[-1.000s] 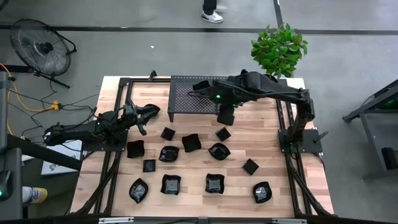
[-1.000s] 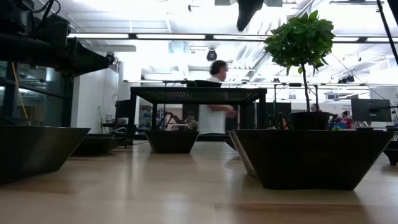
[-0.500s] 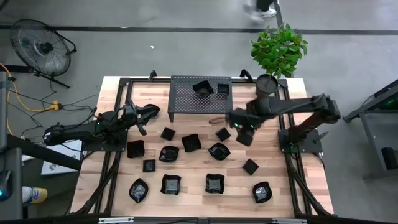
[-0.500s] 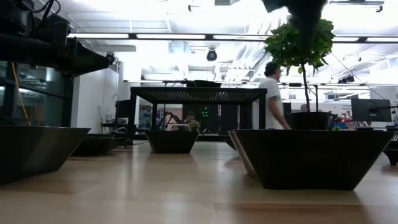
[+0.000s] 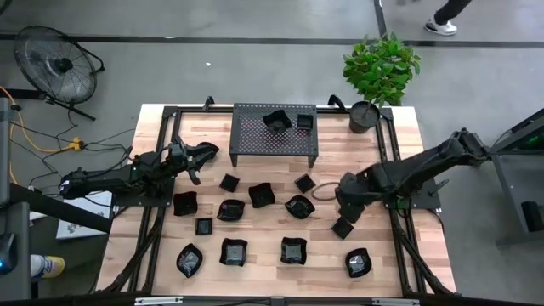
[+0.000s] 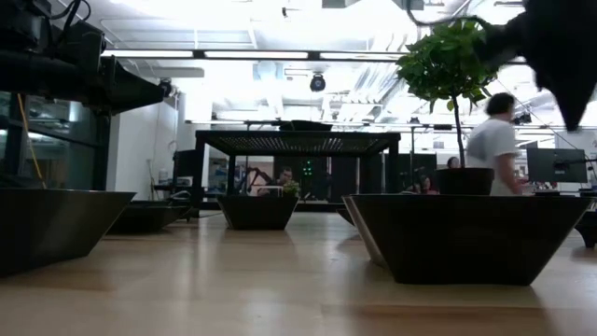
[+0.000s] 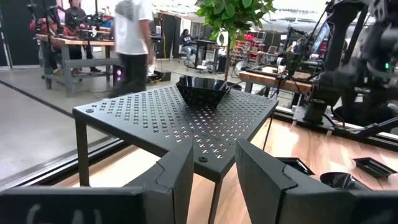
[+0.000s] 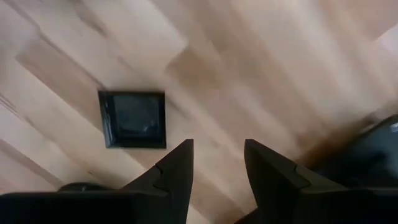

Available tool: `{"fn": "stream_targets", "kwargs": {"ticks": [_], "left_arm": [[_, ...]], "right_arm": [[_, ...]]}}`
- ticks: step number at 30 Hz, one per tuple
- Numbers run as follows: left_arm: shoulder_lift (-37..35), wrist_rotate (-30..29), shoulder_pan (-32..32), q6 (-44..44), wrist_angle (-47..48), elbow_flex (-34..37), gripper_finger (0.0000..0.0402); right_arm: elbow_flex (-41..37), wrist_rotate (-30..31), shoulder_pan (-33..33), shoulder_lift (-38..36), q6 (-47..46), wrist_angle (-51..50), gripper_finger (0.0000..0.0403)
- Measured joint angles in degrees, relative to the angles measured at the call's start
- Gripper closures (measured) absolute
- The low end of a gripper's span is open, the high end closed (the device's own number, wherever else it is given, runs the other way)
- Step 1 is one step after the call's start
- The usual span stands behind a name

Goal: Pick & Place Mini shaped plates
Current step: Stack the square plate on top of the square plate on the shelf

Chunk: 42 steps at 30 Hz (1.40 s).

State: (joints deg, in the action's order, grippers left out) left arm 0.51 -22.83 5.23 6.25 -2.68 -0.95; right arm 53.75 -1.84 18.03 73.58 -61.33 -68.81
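Note:
Several mini shaped plates, small glossy black dishes, lie spread over the wooden table (image 5: 399, 255). Two more plates (image 5: 276, 119) (image 5: 303, 121) rest on top of the black perforated rack (image 5: 274, 136). My right gripper (image 5: 345, 209) (image 8: 217, 163) points down, open and with nothing in it, above bare wood just on the far side of a small square plate (image 5: 342, 227) (image 8: 134, 119). A round dark plate (image 5: 299, 205) lies to its left. My left gripper (image 5: 201, 158) (image 7: 214, 171) waits at the table's left, level and open, facing the rack's corner (image 7: 199, 155).
A black plant pot (image 5: 364, 116) with a leafy plant (image 5: 382, 66) stands at the table's far right corner. The rack stands on legs at the far middle. Black frame rails (image 5: 393, 183) run along both table sides. A person (image 6: 490, 149) walks in the room beyond.
My right gripper has swung from above the rack toward the table's near right, coming down and rolling about its own axis, and now hangs over the wood beside the small square plate. Its fingers stay open. A person has walked rightward behind the table.

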Motion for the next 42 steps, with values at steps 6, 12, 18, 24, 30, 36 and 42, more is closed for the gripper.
{"fn": "stream_targets", "kwargs": {"ticks": [6, 12, 18, 24, 30, 36, 42], "left_arm": [[0.0, 0.0, 0.0, 0.0, 0.0, 0.0, 0.0284], [0.0, 0.0, 0.0, 0.0, 0.0, 0.0, 0.0284], [0.0, 0.0, 0.0, 0.0, 0.0, 0.0, 0.0284], [0.0, 0.1, 0.0, 0.0, 0.0, 0.0, 0.0284], [0.0, 0.1, 0.0, 0.0, 0.0, 0.0, 0.0284], [0.0, 0.1, 0.0, 0.0, 0.0, 0.0, 0.0284], [0.0, 0.1, 0.0, 0.0, 0.0, 0.0, 0.0284]], "right_arm": [[-10.4, -6.0, 3.2, 0.0, -4.1, 13.9, 0.0265], [-15.2, -6.9, 3.5, 0.0, -4.9, 22.7, 0.0265], [-17.9, -6.8, 3.5, 0.0, -4.9, 29.0, 0.0265], [-20.9, -6.5, 3.5, 0.0, -6.0, 33.5, 0.0265], [-21.0, -5.7, 3.5, 0.0, -5.8, 34.3, 0.0265], [-21.0, -5.6, 3.5, 0.0, -5.7, 35.4, 0.0266], [-21.0, -5.7, 3.5, 0.1, -5.6, 37.0, 0.0266]]}}
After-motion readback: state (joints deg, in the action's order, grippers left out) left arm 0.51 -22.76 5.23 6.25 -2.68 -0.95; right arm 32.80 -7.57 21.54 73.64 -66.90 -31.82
